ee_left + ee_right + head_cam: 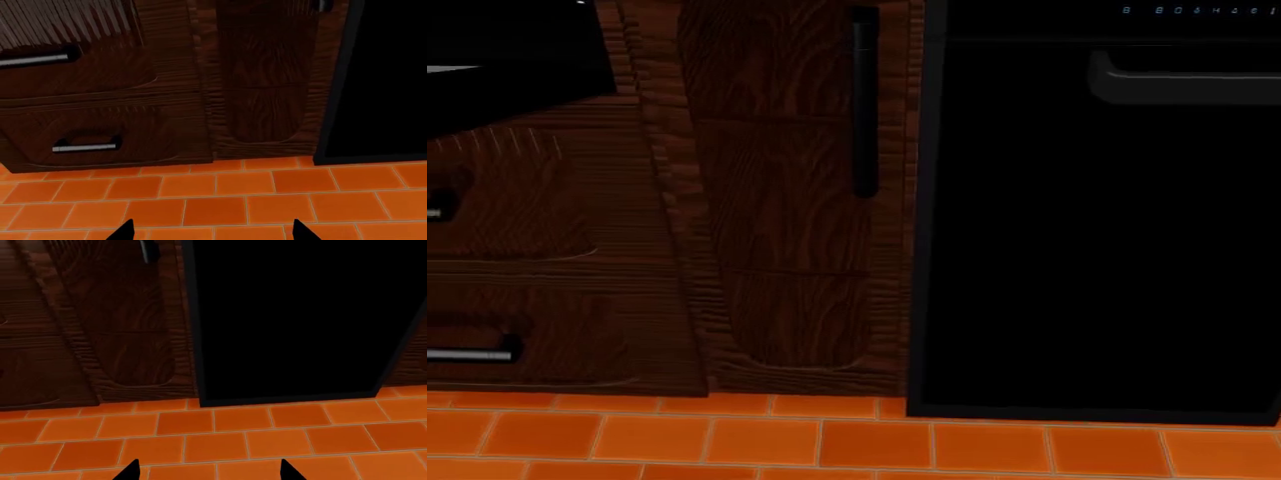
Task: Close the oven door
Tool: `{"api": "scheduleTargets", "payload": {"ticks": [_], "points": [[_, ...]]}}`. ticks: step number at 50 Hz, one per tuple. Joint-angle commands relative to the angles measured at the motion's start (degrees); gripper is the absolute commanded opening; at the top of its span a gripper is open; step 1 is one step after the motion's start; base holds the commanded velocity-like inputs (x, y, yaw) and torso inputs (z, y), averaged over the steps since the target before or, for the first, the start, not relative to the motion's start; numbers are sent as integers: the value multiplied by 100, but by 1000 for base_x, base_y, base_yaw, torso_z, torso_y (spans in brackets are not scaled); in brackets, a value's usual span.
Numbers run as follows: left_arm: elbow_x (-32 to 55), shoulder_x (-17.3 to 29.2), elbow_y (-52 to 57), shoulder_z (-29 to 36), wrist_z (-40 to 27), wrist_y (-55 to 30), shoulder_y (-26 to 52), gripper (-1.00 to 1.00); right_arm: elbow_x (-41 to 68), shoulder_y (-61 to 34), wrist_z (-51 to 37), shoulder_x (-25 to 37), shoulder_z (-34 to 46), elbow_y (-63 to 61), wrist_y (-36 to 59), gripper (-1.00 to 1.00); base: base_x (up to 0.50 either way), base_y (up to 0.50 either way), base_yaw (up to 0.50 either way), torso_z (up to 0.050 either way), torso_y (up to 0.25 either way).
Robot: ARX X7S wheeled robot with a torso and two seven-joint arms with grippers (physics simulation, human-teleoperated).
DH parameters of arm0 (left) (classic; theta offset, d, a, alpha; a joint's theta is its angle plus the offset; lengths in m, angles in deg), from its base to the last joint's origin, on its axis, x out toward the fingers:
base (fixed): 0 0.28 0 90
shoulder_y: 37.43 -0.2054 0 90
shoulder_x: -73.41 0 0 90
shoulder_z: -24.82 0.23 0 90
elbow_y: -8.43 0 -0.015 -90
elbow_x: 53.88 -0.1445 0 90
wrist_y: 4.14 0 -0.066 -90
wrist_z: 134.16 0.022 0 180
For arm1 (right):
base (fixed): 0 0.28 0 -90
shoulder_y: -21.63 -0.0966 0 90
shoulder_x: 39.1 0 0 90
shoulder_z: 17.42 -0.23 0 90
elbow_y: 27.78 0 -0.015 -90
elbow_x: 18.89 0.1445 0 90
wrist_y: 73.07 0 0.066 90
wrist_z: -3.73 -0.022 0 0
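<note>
Oven door (507, 55): glossy black panel with a pale edge strip, upper left corner of the head view, projecting out over the wood drawers; only its corner shows, rest cut off by the frame. Drawers (534, 260): dark wood, left side of the head view, two silver bar handles partly visible at the left edge; the same drawers fill the left of the left wrist view, lower handle (85, 146) in full sight. Cabinet door (794, 190): dark wood, centre of the head view, with a black vertical bar handle (864, 105) near its top right. Black appliance front (1094, 230): tall, right half of the head view, grey handle (1181, 80) and blue display (1194, 10) along the top edge; it also fills the upper right of the right wrist view. Floor (827, 440): orange tiles, bottom strip of every view. Left gripper (212, 231): two black fingers at the bottom edge of its wrist view, tips spread wide, nothing between them, above bare tile. Right gripper (210, 471): same, fingers spread apart at the bottom edge, holding nothing, facing the appliance base
</note>
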Motion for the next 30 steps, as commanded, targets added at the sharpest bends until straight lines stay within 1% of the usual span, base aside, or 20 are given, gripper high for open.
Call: {"api": "scheduleTargets", "payload": {"ticks": [1, 7, 8, 9, 10, 11, 13, 14, 15, 16, 25, 30], "points": [[25, 11, -25, 14, -20, 62, -2, 100, 20, 2, -40, 12, 22, -6, -36, 100, 0, 238, 0, 0, 0], [23, 22, -8, 40, -33, 63, -2, 100, 34, 3, -57, 18, 31, 1, -53, 100, 0, 236, 0, 0, 0], [-57, -92, -742, 64, 63, 678, 88, 100, 37, 4, -61, 20, 32, -2, -52, 100, 0, 234, 0, 0, 0], [-61, -103, -821, 67, 73, 733, 111, 100, 36, 5, -63, 22, 38, -4, -51, 100, 0, 238, 0, 0, 0], [27, 18, -85, 58, -17, 138, 11, 100, 29, 10, -64, 26, 48, -12, -59, 100, 0, 238, 0, 0, 0], [38, 36, 16, 61, -31, 68, -14, 100, 34, 9, -68, 27, 48, -11, -56, 100, 0, 234, 0, 0, 0], [41, 37, 5, 70, -25, 81, -11, 100, 34, 18, -62, 36, 64, -25, -55, 100, 0, 236, 0, 0, 0], [-14, -35, -454, 85, 29, 464, 43, 100, 37, 20, -62, 40, 67, -28, -57, 100, 0, 234, 0, 0, 0], [42, 36, -35, 79, -21, 109, -1, 100, 46, 21, -60, 41, 65, -31, -59, 100, 0, 238, 0, 0, 0], [51, 48, 32, 80, -33, 55, -14, 100, 41, 21, -66, 43, 74, -38, -55, 100, 0, 234, 0, 0, 0], [73, 52, -12, 100, -31, 82, 2, 100, 98, 26, -49, 61, 93, -69, -41, 100, 3, 234, 0, 0, 0], [106, 58, 4, 100, -35, 44, 8, 100, 112, 36, -19, 72, 122, -83, -67, 100, 111, 235, 0, 0, 0]]}}
